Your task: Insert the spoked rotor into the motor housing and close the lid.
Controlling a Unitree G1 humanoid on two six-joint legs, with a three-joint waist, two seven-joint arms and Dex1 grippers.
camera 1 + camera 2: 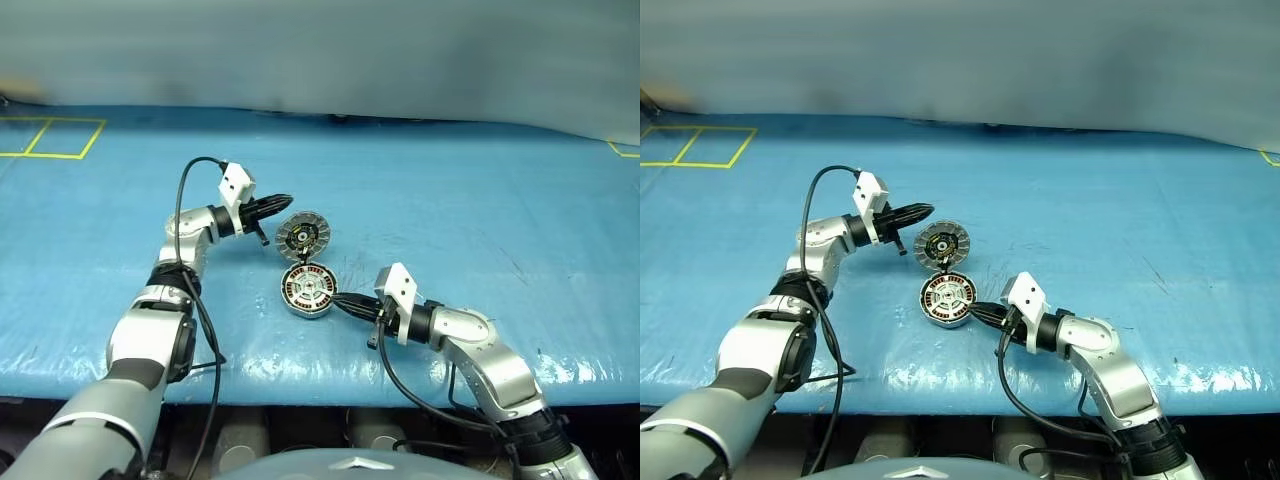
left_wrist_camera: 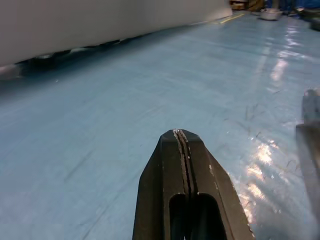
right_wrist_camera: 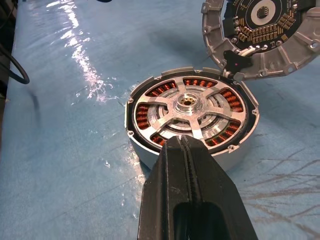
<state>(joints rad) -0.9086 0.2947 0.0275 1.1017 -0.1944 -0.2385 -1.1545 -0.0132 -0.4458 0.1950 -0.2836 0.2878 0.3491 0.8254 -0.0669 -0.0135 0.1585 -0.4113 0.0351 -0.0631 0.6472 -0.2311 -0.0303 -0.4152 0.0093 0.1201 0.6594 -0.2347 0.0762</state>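
Both tools closed, gripping nothing. Right tool (image 3: 186, 142) low, its tips at the near rim of the housing (image 1: 307, 290), touching or not cannot be told. Rotor (image 3: 188, 110) already seated inside the housing, over the copper windings. Lid (image 1: 302, 233) open, standing tilted up from the far side of the housing, dark inner face visible. Left tool (image 1: 280, 203) above the blue tabletop (image 1: 480, 220), tips just beside the lid's edge.
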